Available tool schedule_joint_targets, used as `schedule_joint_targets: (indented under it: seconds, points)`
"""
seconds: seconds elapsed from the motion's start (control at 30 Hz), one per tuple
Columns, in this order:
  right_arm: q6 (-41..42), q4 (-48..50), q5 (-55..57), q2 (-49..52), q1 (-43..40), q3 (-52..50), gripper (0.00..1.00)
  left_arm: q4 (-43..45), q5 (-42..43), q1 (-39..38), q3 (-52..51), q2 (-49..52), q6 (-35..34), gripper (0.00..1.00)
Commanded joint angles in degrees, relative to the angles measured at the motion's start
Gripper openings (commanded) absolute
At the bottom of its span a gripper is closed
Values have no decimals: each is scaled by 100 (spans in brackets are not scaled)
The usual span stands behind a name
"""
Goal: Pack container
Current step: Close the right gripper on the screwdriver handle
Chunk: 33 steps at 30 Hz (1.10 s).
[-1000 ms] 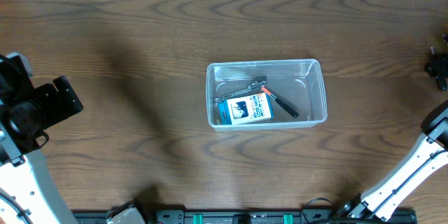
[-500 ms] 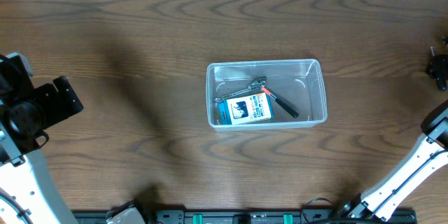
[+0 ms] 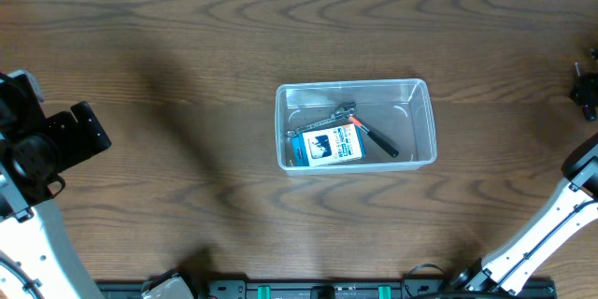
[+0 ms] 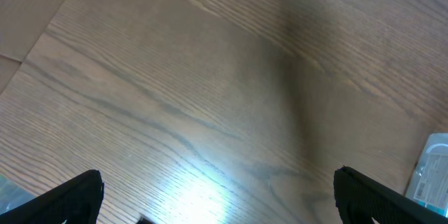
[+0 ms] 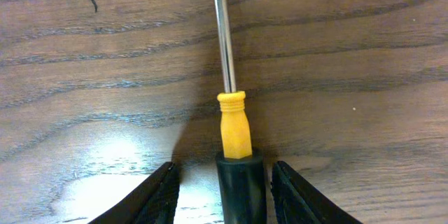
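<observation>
The clear plastic container (image 3: 419, 98) stands mid-table and holds a metal wrench (image 3: 322, 121), a red-and-black-handled screwdriver (image 3: 378, 140) and a small blue-and-white box (image 3: 327, 146). Its corner shows at the right edge of the left wrist view (image 4: 430, 171). My left gripper (image 4: 217, 182) is open and empty over bare table at the far left (image 3: 82, 133). My right gripper (image 5: 222, 173) is open at the far right edge (image 3: 584, 89). Its fingers sit on either side of a screwdriver (image 5: 234, 129) with a yellow-and-black handle, lying on the table, with gaps on both sides.
The brown wood-grain table (image 3: 187, 56) runs to a pale back edge. Both arm bases stand at the front corners, with black hardware along the front edge (image 3: 318, 290).
</observation>
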Motion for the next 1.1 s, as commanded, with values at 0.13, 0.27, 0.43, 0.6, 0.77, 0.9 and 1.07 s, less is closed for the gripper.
schedule_joint_targets:
  seconds: [0.13, 0.27, 0.43, 0.6, 0.77, 0.9, 1.07]
  points:
    - [20, -92, 330, 96, 37, 205, 37, 0, 42, 28, 63, 13, -70, 98]
    - [20, -151, 328, 96, 37, 417, 34, 0, 42, 28, 63, 13, -70, 98]
    - [20, -212, 326, 96, 37, 599, 29, 0, 42, 28, 63, 13, -72, 98]
    - [20, -264, 299, 96, 42, 608, 30, 0, 42, 28, 63, 13, -70, 98]
    - [17, -269, 302, 96, 37, 608, 31, 0, 42, 28, 63, 13, -70, 98]
    - [11, -216, 306, 96, 35, 608, 35, 0, 42, 28, 63, 13, -70, 98]
    - [-96, -133, 302, 98, 9, 608, 41, 0, 42, 28, 63, 13, -72, 98]
